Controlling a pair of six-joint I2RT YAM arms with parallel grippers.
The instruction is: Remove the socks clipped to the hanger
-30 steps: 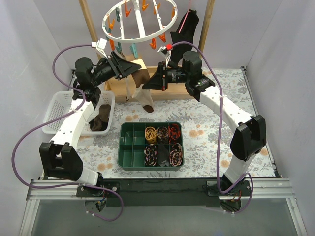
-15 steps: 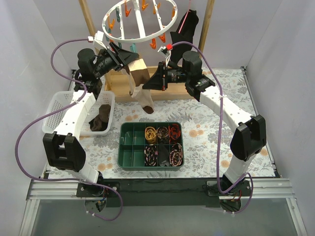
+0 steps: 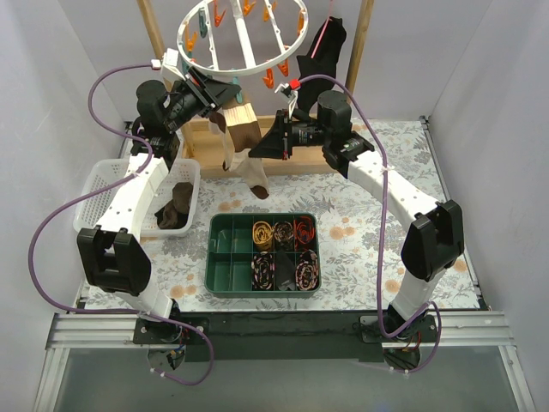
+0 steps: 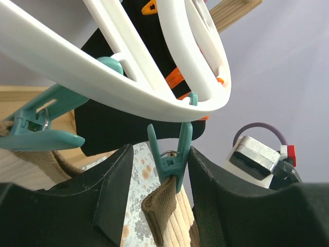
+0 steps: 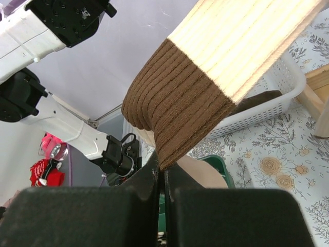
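The left arm has moved toward the back since the earlier view, bringing its end effector beneath the white plastic round hanger ring. We see its fingers spread open on either side of a small teal plastic peg, which clips the cuff of a tan ribbed sock. The right end effector is clamped tight on a dark brown and cream ribbed sock, which hangs below the ring, above the floral-patterned surface.
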